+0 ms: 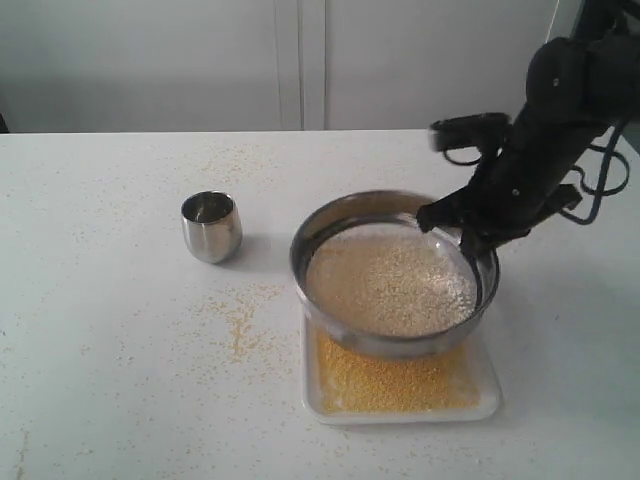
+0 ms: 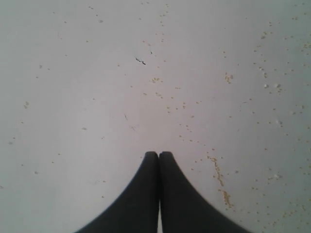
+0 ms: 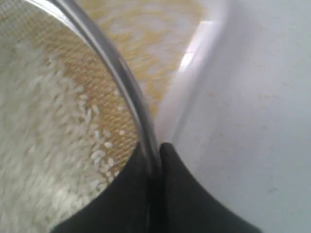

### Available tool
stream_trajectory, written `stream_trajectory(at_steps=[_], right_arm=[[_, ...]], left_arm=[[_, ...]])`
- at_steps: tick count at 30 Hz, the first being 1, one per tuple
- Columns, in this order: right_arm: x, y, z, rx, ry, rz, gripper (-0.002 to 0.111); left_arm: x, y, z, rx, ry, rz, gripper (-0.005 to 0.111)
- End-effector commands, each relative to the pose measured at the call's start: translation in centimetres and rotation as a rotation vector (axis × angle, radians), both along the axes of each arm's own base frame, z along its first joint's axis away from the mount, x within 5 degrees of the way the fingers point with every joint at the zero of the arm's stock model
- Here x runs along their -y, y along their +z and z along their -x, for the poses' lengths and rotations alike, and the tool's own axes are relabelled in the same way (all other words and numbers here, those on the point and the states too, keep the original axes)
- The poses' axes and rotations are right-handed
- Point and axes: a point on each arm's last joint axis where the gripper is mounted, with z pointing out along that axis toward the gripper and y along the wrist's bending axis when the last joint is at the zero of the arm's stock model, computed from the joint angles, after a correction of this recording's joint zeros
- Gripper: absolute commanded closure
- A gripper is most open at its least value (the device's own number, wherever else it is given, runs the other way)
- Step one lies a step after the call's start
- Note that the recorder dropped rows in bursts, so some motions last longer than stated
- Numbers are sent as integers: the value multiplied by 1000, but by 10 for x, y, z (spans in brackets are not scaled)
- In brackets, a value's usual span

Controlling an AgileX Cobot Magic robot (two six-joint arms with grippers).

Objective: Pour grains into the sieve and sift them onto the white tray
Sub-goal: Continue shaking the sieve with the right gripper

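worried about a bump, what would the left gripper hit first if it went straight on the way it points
The shut left gripper points at the table; nothing stands between, so it would probably meet bare tabletop first, near a few scattered grains. How far off the surface lies is unclear.

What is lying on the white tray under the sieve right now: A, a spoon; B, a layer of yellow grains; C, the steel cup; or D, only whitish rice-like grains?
B: a layer of yellow grains covers the white tray below the sieve, while the whitish grains sit inside the sieve.
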Motion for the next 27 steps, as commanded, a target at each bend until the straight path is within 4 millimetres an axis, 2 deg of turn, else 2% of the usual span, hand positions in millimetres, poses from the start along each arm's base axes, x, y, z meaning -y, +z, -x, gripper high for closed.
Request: stream_trajectory(at_steps=[1,2,3,4,5,6,7,9,10,11,12,13,14,15,16,17,18,19,20,22,23,24,26,27], right_arm=[[-15,7,8,49,467,51,108],[-7,8,0,85,275,66,108],[4,9,-7,86,-80,-3,108],[3,9,-8,79,-179,-59,108],[-11,9,-3,80,51,-54,108],[-26,10,8,64,400,-33,108],[-25,9,8,71,441,-1,108],[4,12,-11,123,-218,-42,108],[0,13,-10,121,-177,-59,108],[-11,12,-4,103,9,-51,108],[-24,9,10,61,475,11,108],[-21,9,9,49,425,36,108],[0,11,-6,105,-22,20,108],[8,13,-10,111,-166,-22,108],[1,12,-6,96,-50,-21,108],[-15,10,8,34,358,-13,108],[-14,9,10,26,424,8,108],[4,10,-4,63,14,-6,108],[10,11,-7,63,-153,-43,108],[-7,10,2,18,89,-82,108],[-17,8,15,-19,488,-24,108],[-11,10,12,-1,437,25,108],[11,18,-4,104,-48,33,108],[16,21,-7,118,-216,-8,108]], left_arm=[[0,-1,3,-8,4,7,107],[0,-1,3,-8,4,7,107],[0,-1,3,-8,4,7,107],[0,-1,3,-8,4,7,107],[0,-1,3,-8,4,7,107],[0,-1,3,-8,4,7,107],[0,-1,3,-8,4,7,107],[0,-1,3,-8,4,7,107],[0,-1,3,-8,4,7,107],[0,-1,3,-8,4,7,107],[0,-1,3,-8,4,7,107],[0,-1,3,-8,4,7,107],[0,-1,3,-8,4,7,107],[0,-1,3,-8,4,7,107],[0,-1,3,-8,4,7,107],[0,-1,3,-8,4,7,107],[0,-1,3,-8,4,7,107],[0,-1,3,-8,4,7,107],[0,-1,3,-8,4,7,107],[0,-1,3,-8,4,7,107],[0,-1,3,-8,4,7,107],[0,-1,3,-8,4,7,107],[0,-1,3,-8,4,7,107],[0,-1,3,-8,4,7,107]])
